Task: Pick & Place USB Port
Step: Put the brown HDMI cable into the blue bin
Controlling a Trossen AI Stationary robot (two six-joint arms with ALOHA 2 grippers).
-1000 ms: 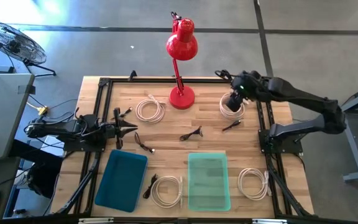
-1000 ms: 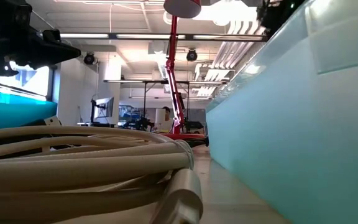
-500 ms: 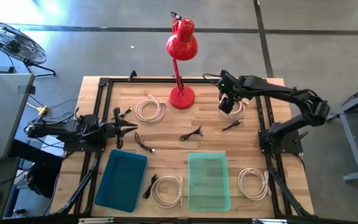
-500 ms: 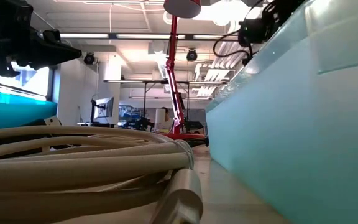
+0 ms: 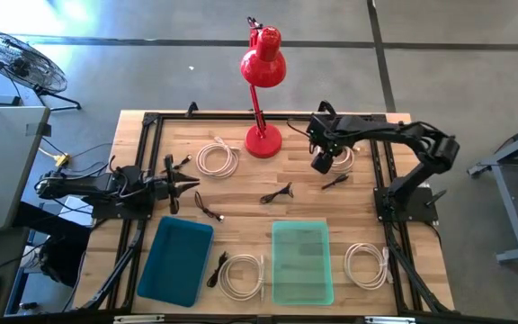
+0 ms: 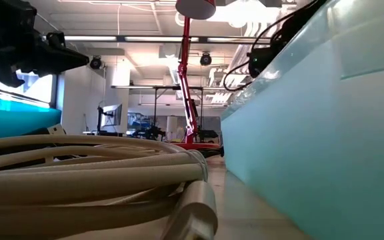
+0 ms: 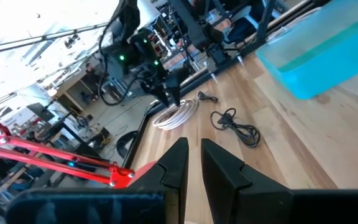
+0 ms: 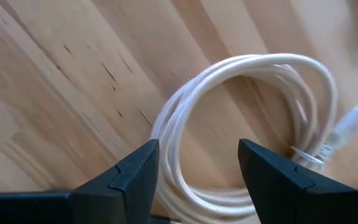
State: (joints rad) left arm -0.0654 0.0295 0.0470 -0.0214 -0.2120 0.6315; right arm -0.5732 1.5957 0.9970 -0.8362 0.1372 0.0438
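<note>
Hovering right hand (image 5: pixel 322 162), fingers wide, above white cable coil (image 8: pixel 253 124); wrist view alone shows clear plug; left hand (image 5: pixel 187 186) narrow, idle above counter (image 5: pixel 241 193).

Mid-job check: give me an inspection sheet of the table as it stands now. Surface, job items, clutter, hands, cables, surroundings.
Surface: wooden table with a black frame.
Job's things: white cable coil at the back right, under the right hand; blue tray and pale green tray at the front.
Clutter: red lamp at the back centre.
Hands: right hand open, above the white coil; left hand waiting at the table's left edge, fingers nearly together.
Cables: three more white coils; small black cables.
Surroundings: fan on the floor at back left.
</note>
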